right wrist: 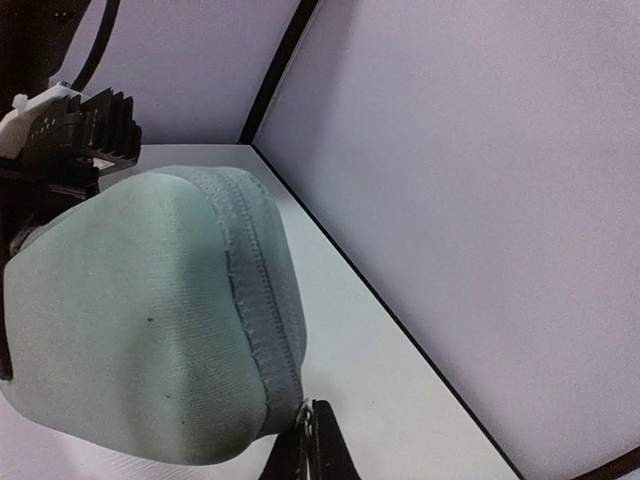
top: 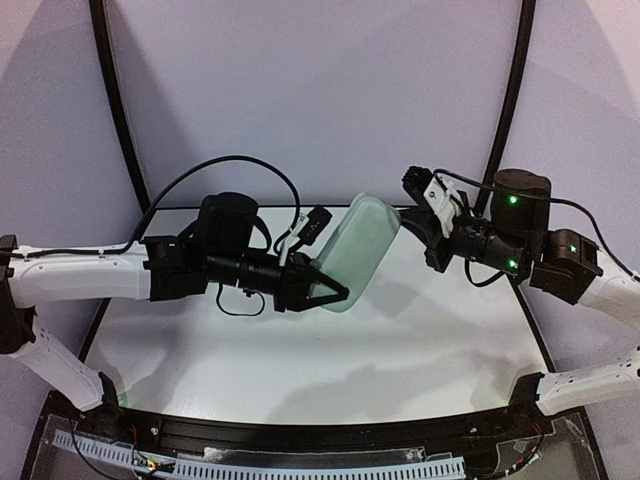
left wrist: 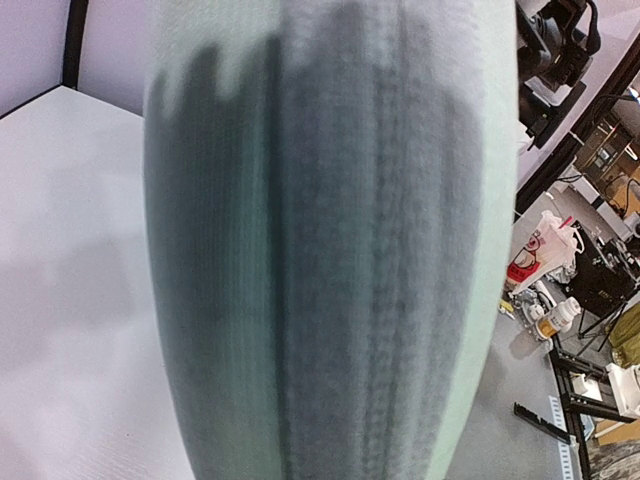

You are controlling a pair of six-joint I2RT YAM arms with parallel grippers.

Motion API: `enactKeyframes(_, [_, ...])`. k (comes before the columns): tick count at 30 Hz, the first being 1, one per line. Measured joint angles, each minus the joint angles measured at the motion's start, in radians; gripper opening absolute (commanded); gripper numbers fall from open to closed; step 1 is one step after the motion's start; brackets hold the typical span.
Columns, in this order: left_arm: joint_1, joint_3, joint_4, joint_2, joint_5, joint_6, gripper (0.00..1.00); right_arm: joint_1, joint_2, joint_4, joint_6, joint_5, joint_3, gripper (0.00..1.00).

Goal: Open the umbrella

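Fingers (top: 325, 277) of the left gripper (top: 343, 291) are clamped on the near, lower end of a pale mint-green storage case (top: 360, 240), 1 finger on each side of it. The case is held up off the white table (top: 420, 340), slanting from that end up and away toward the right arm. In the left wrist view its ribbed fabric fills the middle of the frame and the fingers themselves do not show.

At the far, upper end, the right gripper (right wrist: 312, 440) has its 2 fingers pinched tight together, their tips touching the grey stitched seam that runs over the rounded end of the case. Whether they nip anything between them cannot be told.

Every part of the case that shows looks closed, with no gap along the seam. The umbrella does not show in any of the 3 views, and whether it lies inside the case cannot be told
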Motion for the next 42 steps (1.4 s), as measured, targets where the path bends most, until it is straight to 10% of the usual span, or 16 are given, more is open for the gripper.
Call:
enactKeyframes(23, [-0.030, -0.043, -0.088, 0.005, 0.011, -0.115, 0.01, -0.027, 0.098, -0.151, -0.469, -0.072, 0.088, 0.00])
enactKeyframes(42, [-0.067, 0.072, -0.302, 0.136, 0.037, -0.098, 0.01, -0.069, 0.172, -0.381, -0.550, -0.231, 0.156, 0.00])
